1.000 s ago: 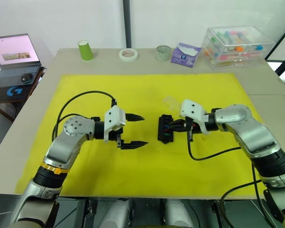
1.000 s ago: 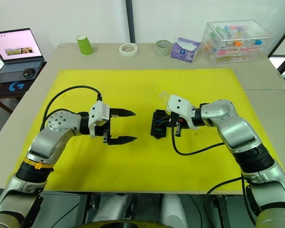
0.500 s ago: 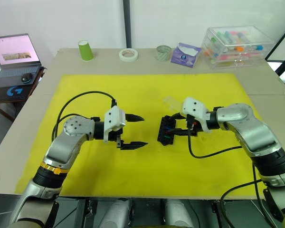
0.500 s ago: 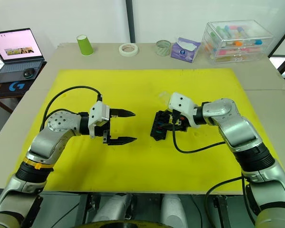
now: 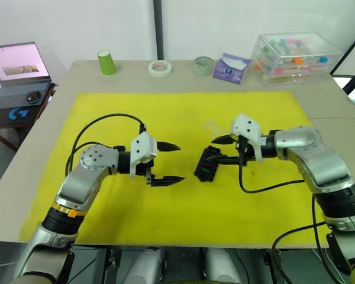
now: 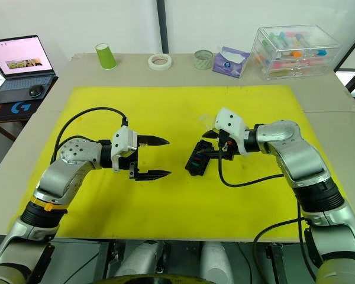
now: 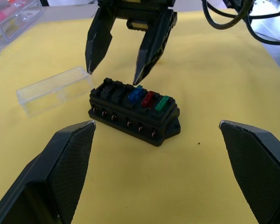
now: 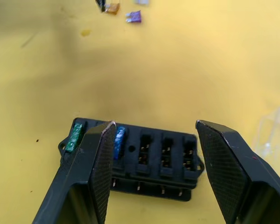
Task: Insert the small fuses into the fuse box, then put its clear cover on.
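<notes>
The black fuse box (image 5: 206, 165) lies near the middle of the yellow mat (image 5: 136, 112) on the counter (image 5: 41, 118), between the two grippers. In the left wrist view a blue fuse (image 7: 135, 94), a red fuse (image 7: 148, 98) and a green fuse (image 7: 163, 103) sit side by side in one row of its slots, while the other slots in view stand empty. The right gripper (image 5: 222, 149) hangs just over the box with its fingers (image 7: 150, 46) spread and holding nothing; one fingertip is right at the blue fuse, though contact cannot be told. The clear cover (image 7: 53, 89) lies flat on the mat just beside the box, on its far side. The left gripper (image 5: 168, 161) is held level above the mat, apart from the box and pointing toward it, its fingers (image 5: 167, 145) wide apart and empty. In the right wrist view a brown fuse (image 8: 113, 8) and a purple fuse (image 8: 134, 17) lie loose on the mat, well apart from the box. Along the far edge of the counter stand a green cup (image 5: 106, 62), a roll of tape (image 5: 160, 68), a tissue pack (image 5: 231, 67) and a large clear storage box (image 5: 296, 54); a laptop (image 5: 15, 68) sits off to the left.
</notes>
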Available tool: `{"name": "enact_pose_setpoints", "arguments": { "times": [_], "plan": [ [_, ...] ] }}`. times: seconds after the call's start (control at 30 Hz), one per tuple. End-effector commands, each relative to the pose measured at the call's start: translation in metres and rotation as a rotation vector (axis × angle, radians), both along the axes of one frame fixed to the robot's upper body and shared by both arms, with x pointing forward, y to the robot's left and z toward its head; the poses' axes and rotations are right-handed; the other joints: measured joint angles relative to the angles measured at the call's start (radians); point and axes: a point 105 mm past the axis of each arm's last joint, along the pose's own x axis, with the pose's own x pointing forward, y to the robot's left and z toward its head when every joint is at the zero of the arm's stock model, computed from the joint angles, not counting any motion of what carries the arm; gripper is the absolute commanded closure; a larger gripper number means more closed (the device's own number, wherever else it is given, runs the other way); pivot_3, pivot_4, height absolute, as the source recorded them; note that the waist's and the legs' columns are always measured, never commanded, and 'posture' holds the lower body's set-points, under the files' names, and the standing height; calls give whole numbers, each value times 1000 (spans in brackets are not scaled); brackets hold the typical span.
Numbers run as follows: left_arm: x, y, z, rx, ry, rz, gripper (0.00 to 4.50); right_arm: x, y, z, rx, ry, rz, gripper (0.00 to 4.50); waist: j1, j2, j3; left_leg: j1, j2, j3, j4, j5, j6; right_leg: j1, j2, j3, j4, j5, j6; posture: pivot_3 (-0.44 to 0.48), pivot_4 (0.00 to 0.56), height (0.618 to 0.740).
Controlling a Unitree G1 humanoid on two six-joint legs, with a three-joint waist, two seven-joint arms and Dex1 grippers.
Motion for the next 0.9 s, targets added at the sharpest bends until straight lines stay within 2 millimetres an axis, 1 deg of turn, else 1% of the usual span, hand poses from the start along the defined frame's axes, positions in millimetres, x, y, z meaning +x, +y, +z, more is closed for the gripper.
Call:
{"name": "enact_pose_setpoints", "arguments": {
  "times": [0.03,0.1,0.13,0.23,0.43,0.5,0.57,0.7,0.9],
  "plan": [
    [-4,-5,7,-8,-35,-26,0,-4,5,23,85,-75,17,1585,0,0,0,0,0,0,0,0,0,0,0,0,0,0,0,0,150,740],
    [-4,-5,6,-9,-35,-26,0,-5,7,28,140,-91,-3,1585,0,0,0,0,0,0,0,0,0,0,0,0,0,0,0,0,150,740],
    [-4,-6,6,-10,-36,-27,0,-7,6,25,124,-115,10,1585,0,0,0,0,0,0,0,0,0,0,0,0,0,0,0,0,150,740],
    [-4,-10,7,-34,-38,-23,0,-11,6,24,153,-139,-7,2212,4,0,0,0,0,0,0,0,0,0,0,0,0,0,0,0,150,740],
    [-3,-13,6,-35,-40,-27,0,-18,7,21,157,-170,-22,4396,0,0,0,0,0,0,0,0,0,0,0,0,1,0,0,0,150,740],
    [-3,-15,6,-37,-41,-33,0,-20,6,11,126,-169,-28,4456,0,0,0,0,0,0,0,0,0,0,0,0,1,0,0,0,150,740],
    [-2,-17,5,-37,-42,-36,0,-23,6,6,111,-165,-27,4456,3,0,0,0,0,0,1,0,0,0,0,0,1,0,0,0,150,740],
    [0,-16,5,-24,-53,-35,0,-20,7,3,119,-172,-42,4456,0,0,0,0,0,0,1,0,0,0,0,0,1,0,0,0,150,740],
    [0,-15,5,-18,-52,-37,0,-20,10,-7,110,-153,-28,4456,1,0,0,0,0,0,1,0,0,0,0,0,1,0,0,0,150,740]
  ]
}}
